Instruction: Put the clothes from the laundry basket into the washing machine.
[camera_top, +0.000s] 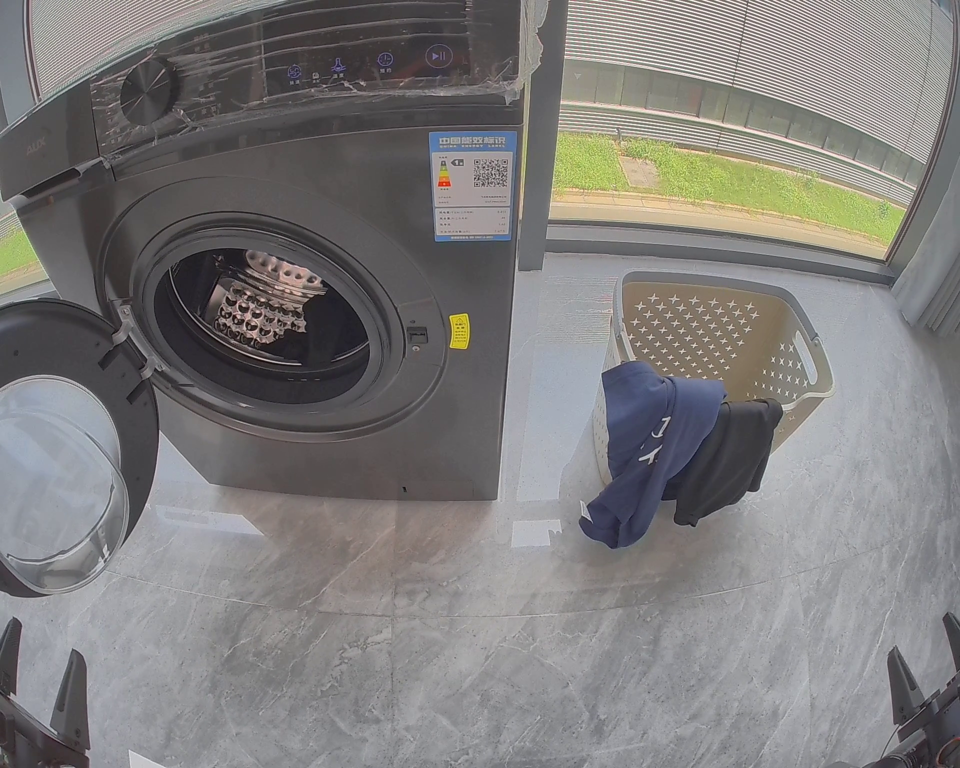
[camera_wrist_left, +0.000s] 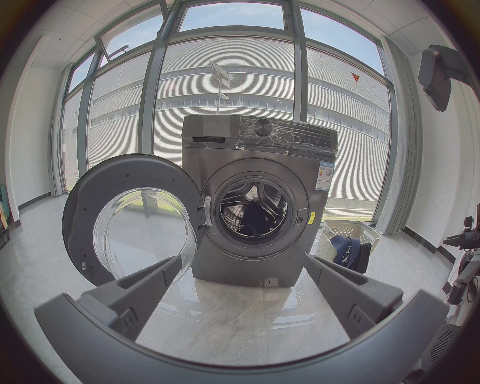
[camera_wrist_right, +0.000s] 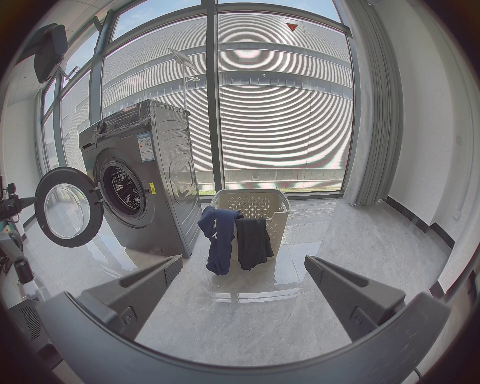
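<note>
Nearest, the left gripper (camera_wrist_left: 242, 260) and right gripper (camera_wrist_right: 242, 260) hang low over the floor, fingers spread apart and holding nothing. Beyond them, the basket (camera_top: 720, 330) stands right of the washer (camera_top: 300, 160), with a blue shirt (camera_top: 650, 440) and a black shirt (camera_top: 730, 455) draped over its near rim. The head view looks down on the basket's inner wall. The door (camera_top: 60, 350) is open. The left wrist view faces the drum (camera_wrist_left: 255, 212), where a dark shape lies, unclear what.

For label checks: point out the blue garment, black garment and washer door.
blue garment (camera_top: 650, 450): head view, middle of its hanging cloth.
black garment (camera_top: 730, 462): head view, middle of its hanging cloth.
washer door (camera_top: 55, 490): head view, its glass window.
</note>
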